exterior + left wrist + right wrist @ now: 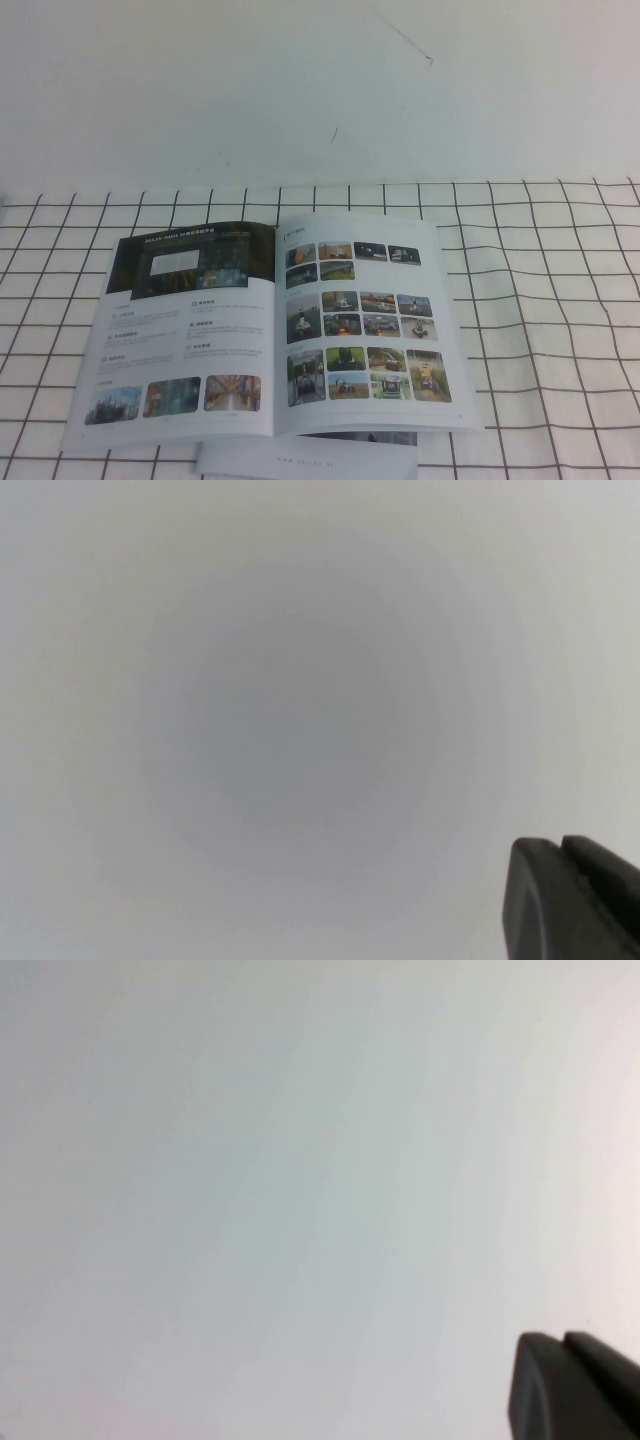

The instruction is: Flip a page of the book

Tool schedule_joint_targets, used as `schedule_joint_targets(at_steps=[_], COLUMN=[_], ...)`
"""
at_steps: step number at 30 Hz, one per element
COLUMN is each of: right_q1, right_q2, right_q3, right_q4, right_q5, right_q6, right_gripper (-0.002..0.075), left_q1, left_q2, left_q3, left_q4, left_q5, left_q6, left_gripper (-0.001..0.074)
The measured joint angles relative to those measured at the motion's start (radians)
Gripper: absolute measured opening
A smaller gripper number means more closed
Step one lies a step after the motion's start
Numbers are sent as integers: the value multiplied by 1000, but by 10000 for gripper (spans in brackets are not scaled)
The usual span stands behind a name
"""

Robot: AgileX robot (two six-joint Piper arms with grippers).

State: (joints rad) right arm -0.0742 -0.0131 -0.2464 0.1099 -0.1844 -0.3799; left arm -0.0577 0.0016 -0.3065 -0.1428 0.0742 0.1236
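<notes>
The thin glossy stapled book (pixel 270 330) lies open and flat on the bench's white cloth with its black grid lines (pixel 540 300), its spine fold running away from the robot. Left of that fold is a white page with a dark top banner (pixel 185 325). Right of the fold lies the page (pixel 365 325) to be turned, a glossy white sheet carrying rows of small colour vehicle photos. Under the book's near edge a second white brochure (pixel 305 460) peeks out.

Neither arm shows in the high view. The left claw (pixel 572 900) appears only as a dark tip in its own wrist view against a blank pale surface, and I cannot tell how its fingers stand. The right claw (pixel 572 1385) shows likewise in its wrist view, and its fingers are closed on nothing.

The page looks light, limp and slippery. I judge the free outer edge or near corner, farthest from the fold, the best hold; pinching hard could crease it.
</notes>
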Motion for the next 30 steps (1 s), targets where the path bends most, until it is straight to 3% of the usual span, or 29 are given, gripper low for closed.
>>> schedule_joint_targets(at_steps=[9, 18, 25, 30], right_q1=[0, 0, 0, 1], right_q2=[223, 638, 920, 1128], right_q3=[-282, -518, -635, -651], right_q4=[28, 61, 145, 386], right_q5=[466, 938, 1126, 1122], right_q6=[59, 41, -87, -306], right_gripper=[1, 1, 1, 1], left_q1=[0, 0, 0, 0], left_q2=[237, 528, 768, 974], left_q3=[-194, -243, -248, -313], left_q4=[-2, -22, -159, -258], left_q5=[300, 355, 395, 491], left_q6=[-25, -99, -49, 44], left_gripper=[-3, -3, -3, -2])
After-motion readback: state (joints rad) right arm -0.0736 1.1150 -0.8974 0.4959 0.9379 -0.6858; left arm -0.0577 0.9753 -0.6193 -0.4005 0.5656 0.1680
